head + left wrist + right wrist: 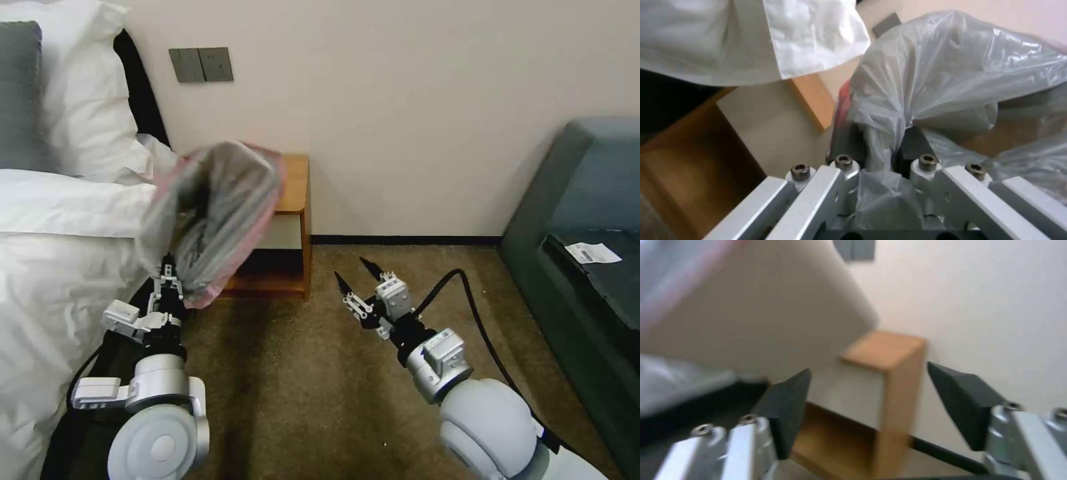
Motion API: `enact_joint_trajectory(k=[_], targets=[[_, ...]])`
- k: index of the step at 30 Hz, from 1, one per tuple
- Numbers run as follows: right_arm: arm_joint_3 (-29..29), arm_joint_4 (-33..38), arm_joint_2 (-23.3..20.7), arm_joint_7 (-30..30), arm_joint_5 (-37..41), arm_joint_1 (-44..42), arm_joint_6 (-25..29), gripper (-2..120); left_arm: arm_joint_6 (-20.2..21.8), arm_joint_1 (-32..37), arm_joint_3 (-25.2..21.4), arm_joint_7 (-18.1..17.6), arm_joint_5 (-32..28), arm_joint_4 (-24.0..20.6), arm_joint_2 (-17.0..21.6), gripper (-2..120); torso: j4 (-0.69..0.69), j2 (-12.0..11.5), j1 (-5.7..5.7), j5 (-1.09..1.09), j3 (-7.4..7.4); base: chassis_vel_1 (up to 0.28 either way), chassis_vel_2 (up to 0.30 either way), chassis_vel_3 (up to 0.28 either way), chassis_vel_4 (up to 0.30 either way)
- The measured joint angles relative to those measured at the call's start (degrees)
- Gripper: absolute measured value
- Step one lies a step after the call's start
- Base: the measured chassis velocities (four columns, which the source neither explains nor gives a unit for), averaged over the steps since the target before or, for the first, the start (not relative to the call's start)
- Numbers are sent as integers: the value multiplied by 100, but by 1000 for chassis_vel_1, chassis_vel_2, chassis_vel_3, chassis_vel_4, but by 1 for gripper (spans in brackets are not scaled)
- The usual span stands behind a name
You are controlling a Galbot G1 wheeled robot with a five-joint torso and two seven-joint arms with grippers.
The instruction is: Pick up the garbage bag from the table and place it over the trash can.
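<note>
The garbage bag [213, 213], crinkly translucent grey plastic with a pinkish rim, hangs in the air in front of the table [297, 187], an orange-brown nightstand against the wall. My left gripper [170, 277] is below the bag and shut on a bunched fold of it. The left wrist view shows the plastic [951, 73] pinched between the fingers of the left gripper [880, 143], with the table [809, 96] behind. My right gripper [350, 268] stands open over the carpet to the right, pointing at the table [893, 350], with nothing between the right gripper's [868, 370] fingers. The trash can is in view in front of the table.
A bed with white bedding [60, 220] lies at the left, close to my left arm. A dark grey-green sofa [587, 220] with a paper label stands at the right. Brown carpet [300, 373] lies open between them. A black cable [480, 320] loops from my right arm.
</note>
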Motion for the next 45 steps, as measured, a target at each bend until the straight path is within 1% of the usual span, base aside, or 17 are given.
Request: enact_joint_trajectory(k=[2,3,4,7,8,12,13,15,16,17,19,21,26,37,41,44,45], targets=[[85,55,45,-37,838,148,116,84,0,58,46,13,42,3,34,9,1,0,0,0,0,0,0,0,0],[85,55,45,-37,838,148,116,84,0,58,46,13,42,3,34,9,1,0,0,0,0,0,0,0,0],[149,86,80,-41,1367,253,174,88,0,92,74,18,81,11,68,9,1,0,0,0,0,0,0,0,0],[292,102,131,-34,2320,497,297,99,0,173,140,55,147,5,149,9,0,0,0,0,0,0,0,0,0],[292,102,131,-34,2320,497,297,99,0,173,140,55,147,5,149,9,0,0,0,0,0,0,0,0,0],[511,51,220,168,3814,831,373,100,-2,283,299,126,270,-66,239,9,1,0,0,0,0,0,0,0,0],[511,51,220,168,3814,831,373,100,-2,283,299,126,270,-66,239,9,1,0,0,0,0,0,0,0,0],[592,0,313,342,4395,910,409,97,-5,303,365,142,313,-91,244,9,1,0,0,0,0,0,0,0,0],[604,-22,343,364,4527,911,426,95,-5,305,376,144,320,-96,244,9,0,0,0,0,0,0,0,0,0],[604,-22,343,364,4527,911,426,95,-5,305,376,144,320,-96,244,9,0,0,0,0,0,0,0,0,0],[618,-94,420,331,4702,888,468,87,-5,310,384,147,328,-116,250,9,0,0,0,-1,0,0,0,0,0],[662,-175,500,309,4850,909,500,85,-6,323,390,165,329,-150,265,9,0,0,0,0,0,0,0,0,0],[725,-417,749,332,5096,1083,515,88,-6,363,431,190,358,-218,270,9,0,0,0,0,0,0,0,0,0],[448,-796,1277,256,4885,1299,510,89,-8,402,471,208,409,-253,261,9,0,0,0,-1,0,0,0,0,0],[420,-888,1409,232,4804,1345,504,85,-16,412,497,218,424,-253,261,9,0,0,0,-1,0,0,0,0,0],[384,-960,1544,210,4716,1363,501,73,-24,421,520,221,438,-253,263,9,0,0,0,-1,0,0,0,0,0],[384,-960,1544,210,4716,1363,501,73,-24,421,520,221,438,-253,263,9,0,0,0,-1,0,0,0,0,0]])
